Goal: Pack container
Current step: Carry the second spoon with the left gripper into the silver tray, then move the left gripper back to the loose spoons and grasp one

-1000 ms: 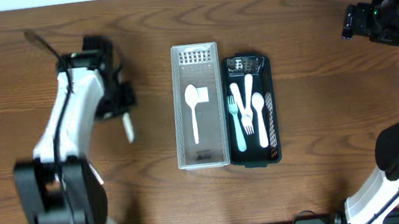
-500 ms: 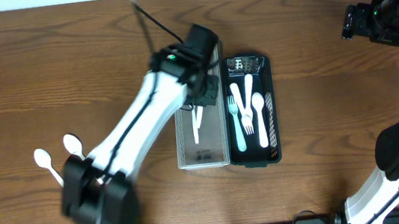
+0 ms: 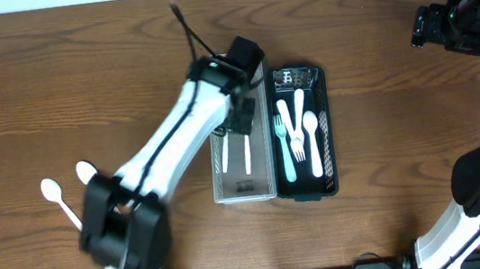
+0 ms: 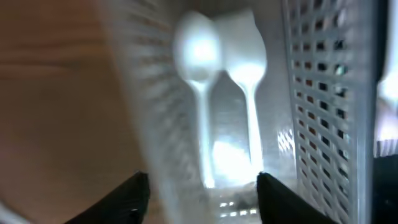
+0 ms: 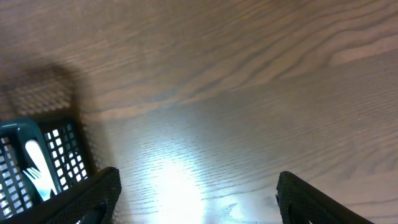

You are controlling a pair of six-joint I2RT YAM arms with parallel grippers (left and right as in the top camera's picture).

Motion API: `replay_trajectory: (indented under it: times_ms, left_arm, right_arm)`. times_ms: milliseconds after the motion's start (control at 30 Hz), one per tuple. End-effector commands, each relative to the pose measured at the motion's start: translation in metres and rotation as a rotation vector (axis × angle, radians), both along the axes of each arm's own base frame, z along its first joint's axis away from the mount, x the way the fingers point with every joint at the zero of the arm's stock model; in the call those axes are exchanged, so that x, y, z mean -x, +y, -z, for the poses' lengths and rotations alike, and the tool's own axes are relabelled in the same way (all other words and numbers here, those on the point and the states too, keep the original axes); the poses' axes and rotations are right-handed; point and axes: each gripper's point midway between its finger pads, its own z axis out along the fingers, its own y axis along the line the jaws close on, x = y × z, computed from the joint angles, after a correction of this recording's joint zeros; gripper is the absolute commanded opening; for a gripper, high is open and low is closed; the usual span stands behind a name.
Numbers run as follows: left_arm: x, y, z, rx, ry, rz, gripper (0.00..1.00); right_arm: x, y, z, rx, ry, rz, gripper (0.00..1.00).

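A clear white mesh container (image 3: 247, 194) stands at the table's middle, beside a dark teal basket (image 3: 322, 125). Two white utensils lie side by side in the clear container: a spoon (image 4: 198, 50) and a second white piece (image 4: 244, 53); their handles (image 3: 247, 152) show from overhead. My left gripper (image 3: 242, 116) hangs over that container, open, with nothing between its fingers (image 4: 134, 198). The view there is blurred. My right gripper (image 3: 429, 27) is far off at the back right, open over bare wood (image 5: 249, 112).
The teal basket (image 5: 43, 155) holds a fork (image 3: 281, 134), spoons and other white cutlery. Two loose white spoons (image 3: 55, 194) lie on the table at the left, near the left arm's base. The right arm's base stands at the front right.
The left arm swung from the table's left side to over the clear container with a white utensil. Its jaws opened, and a second utensil now lies beside the spoon. The right arm stayed still.
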Motion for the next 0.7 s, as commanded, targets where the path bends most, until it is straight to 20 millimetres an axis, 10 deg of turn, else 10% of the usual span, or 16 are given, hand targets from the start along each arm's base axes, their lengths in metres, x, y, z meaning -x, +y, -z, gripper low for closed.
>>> replay_trajectory:
  times_ms: [0, 233, 433, 667]
  left_arm:
    - [-0.012, 0.045, -0.072, -0.016, -0.193, -0.097, 0.61]
    - [-0.001, 0.175, -0.098, 0.012, -0.21, -0.609, 0.69]
    - [0.026, 0.258, -0.048, 0.017, -0.102, -0.98, 0.73]
    - [0.064, 0.29, 0.032, 0.001, 0.007, -1.124, 0.77]
  right_arm:
    - [0.001, -0.001, 0.003, -0.002, 0.01, -0.009, 0.83]
    - [0.001, -0.002, 0.003, -0.002, 0.01, -0.009, 0.83]
    - [0.001, -0.002, 0.003, -0.002, 0.01, -0.009, 0.83]
    - [0.001, -0.002, 0.003, -0.002, 0.01, -0.01, 0.83]
